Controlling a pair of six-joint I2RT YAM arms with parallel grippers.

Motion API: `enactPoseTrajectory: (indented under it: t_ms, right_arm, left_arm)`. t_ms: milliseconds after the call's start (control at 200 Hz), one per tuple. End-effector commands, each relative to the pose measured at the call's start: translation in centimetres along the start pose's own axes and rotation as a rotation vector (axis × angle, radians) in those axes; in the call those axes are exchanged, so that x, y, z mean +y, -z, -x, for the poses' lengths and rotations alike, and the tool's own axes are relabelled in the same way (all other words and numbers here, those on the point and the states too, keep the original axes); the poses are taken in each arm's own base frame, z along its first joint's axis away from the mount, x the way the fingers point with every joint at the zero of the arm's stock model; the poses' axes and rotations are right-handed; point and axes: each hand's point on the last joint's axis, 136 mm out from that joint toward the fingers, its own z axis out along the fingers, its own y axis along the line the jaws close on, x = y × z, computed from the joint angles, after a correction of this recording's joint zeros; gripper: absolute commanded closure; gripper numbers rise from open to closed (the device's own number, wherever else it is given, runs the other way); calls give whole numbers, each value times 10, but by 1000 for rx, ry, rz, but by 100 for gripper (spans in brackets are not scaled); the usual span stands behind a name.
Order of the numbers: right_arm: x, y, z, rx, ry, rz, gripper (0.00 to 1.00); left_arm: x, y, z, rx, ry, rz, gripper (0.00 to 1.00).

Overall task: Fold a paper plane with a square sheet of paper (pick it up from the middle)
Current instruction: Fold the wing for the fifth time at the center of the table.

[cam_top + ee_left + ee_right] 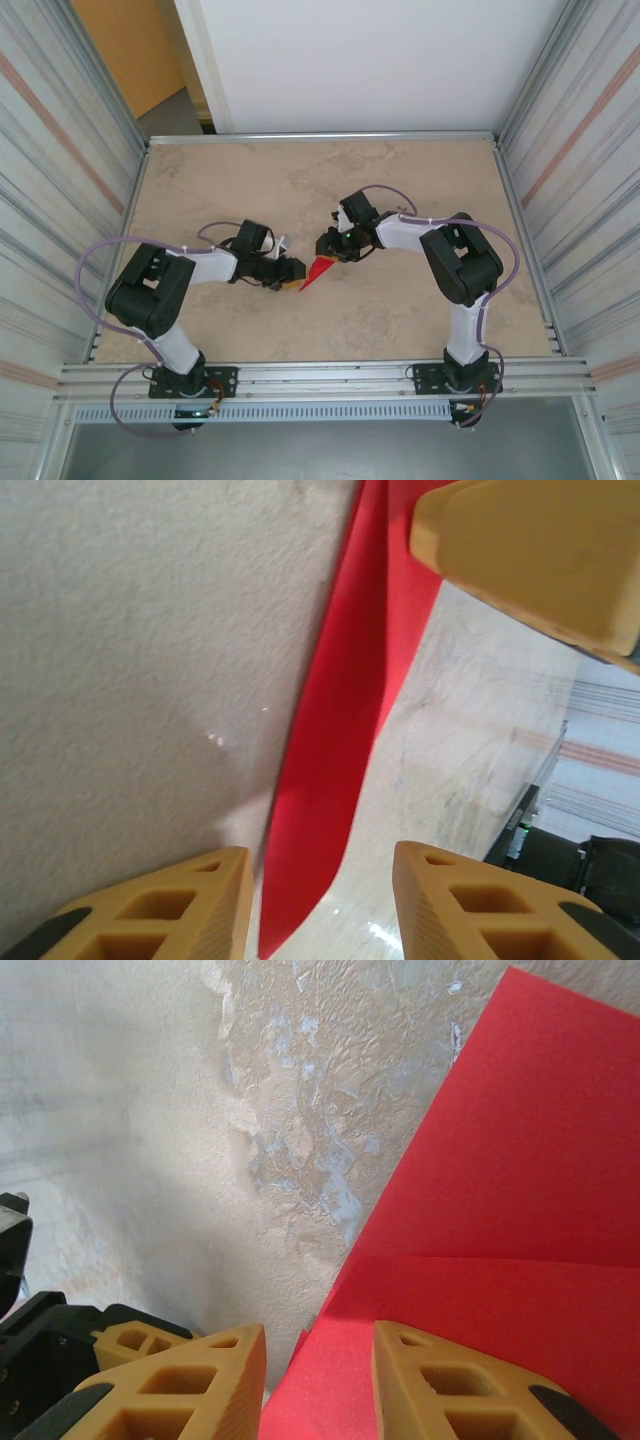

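The paper plane (318, 272) between my hands.
My left hand (320, 855) stands open astride its pointed tip; my right hand (320, 1330), fingers (450, 1380) parted, sits at its wider end on the table (400, 180).

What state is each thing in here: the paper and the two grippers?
paper plane, folded to a narrow point, creased
left gripper, jaws apart, the paper's tip between them
right gripper, jaws apart, over the paper's wide end
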Motion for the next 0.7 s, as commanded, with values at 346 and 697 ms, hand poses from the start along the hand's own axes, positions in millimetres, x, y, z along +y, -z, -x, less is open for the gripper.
enactPoseTrajectory:
  t_ms: [346, 697]
  right_arm:
    - [-4, -4, 5, 8, -37, -20, 66]
    - [-8, -5, 3, 13, -46, -31, 66]
  left_arm:
    - [2, -9, -6, 43, -102, 132, 56]
    - [17, -15, -10, 69, -79, 176, 71]
